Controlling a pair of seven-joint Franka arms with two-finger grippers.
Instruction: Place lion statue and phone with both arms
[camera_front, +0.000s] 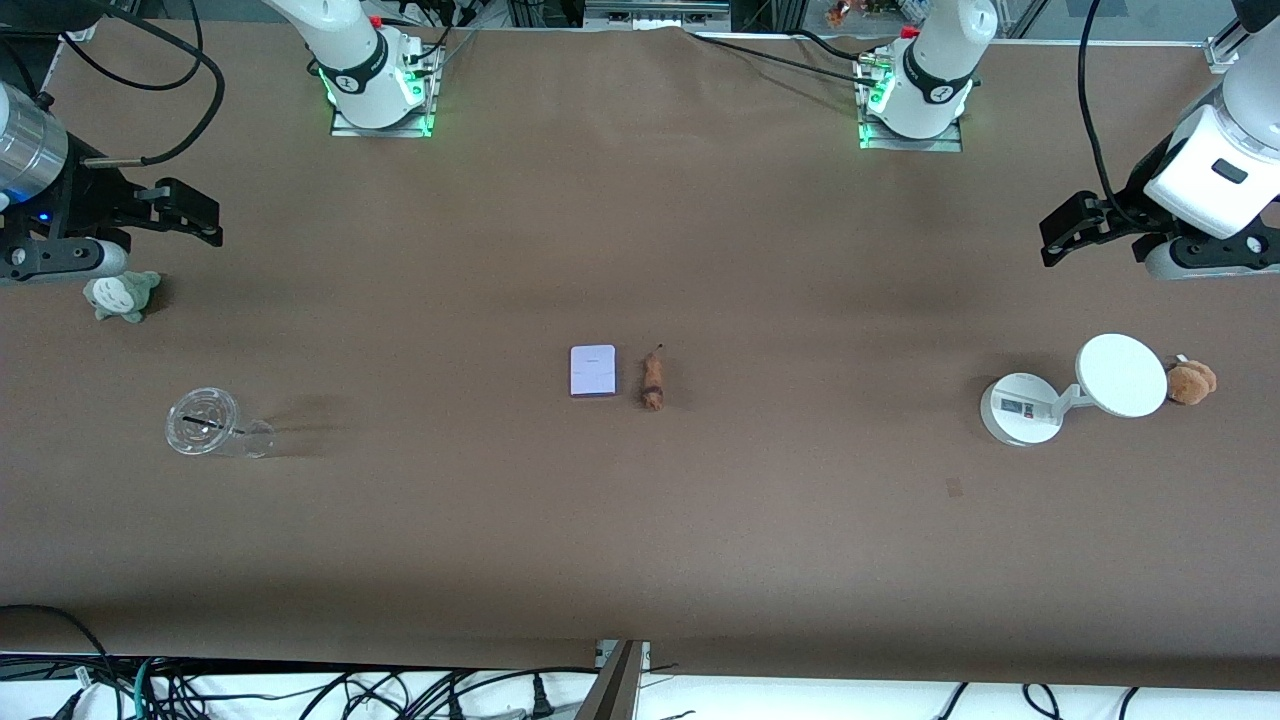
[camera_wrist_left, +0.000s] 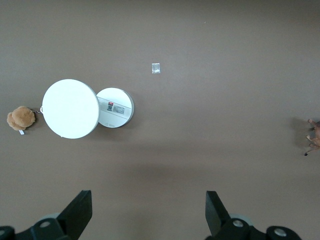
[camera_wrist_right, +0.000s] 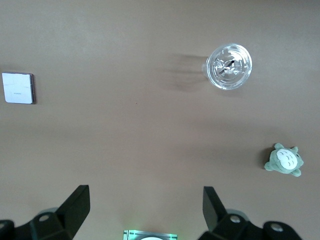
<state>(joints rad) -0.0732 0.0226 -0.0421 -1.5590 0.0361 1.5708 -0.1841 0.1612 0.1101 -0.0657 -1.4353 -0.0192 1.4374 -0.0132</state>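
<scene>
The phone (camera_front: 592, 371), a flat pale lavender rectangle, lies at the table's middle. The lion statue (camera_front: 652, 378), a small orange-brown figurine with a dark band, lies right beside it toward the left arm's end. My left gripper (camera_front: 1060, 232) hangs open and empty over bare table at the left arm's end; its wrist view (camera_wrist_left: 149, 210) shows the lion statue (camera_wrist_left: 314, 137) at the frame's edge. My right gripper (camera_front: 212, 222) hangs open and empty over the right arm's end; its wrist view (camera_wrist_right: 145, 207) shows the phone (camera_wrist_right: 18, 88).
A white round-headed desk lamp and a brown plush toy (camera_front: 1190, 381) sit at the left arm's end. A grey-green plush toy (camera_front: 122, 296) and a clear cup standing upright sit at the right arm's end.
</scene>
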